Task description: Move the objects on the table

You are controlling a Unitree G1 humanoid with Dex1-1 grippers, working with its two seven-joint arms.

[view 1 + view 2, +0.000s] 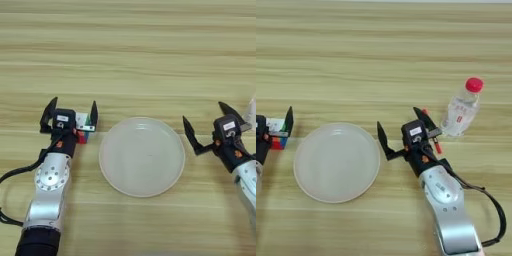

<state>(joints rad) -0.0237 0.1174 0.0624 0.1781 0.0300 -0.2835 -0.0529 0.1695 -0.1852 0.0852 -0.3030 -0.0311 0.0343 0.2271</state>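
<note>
Raised above the desk (140, 45), my left tool (70, 116) spreads apart around the puzzle cube (83, 129); my right tool (403, 131) spreads apart right of the plate (142, 156).

Worktop (130, 45): light wood, horizontal grain stripes. Plate (142, 156): pale. Cube (83, 128) left of plate: white top, red side. Bottle (461, 109): clear, red cap.
</note>
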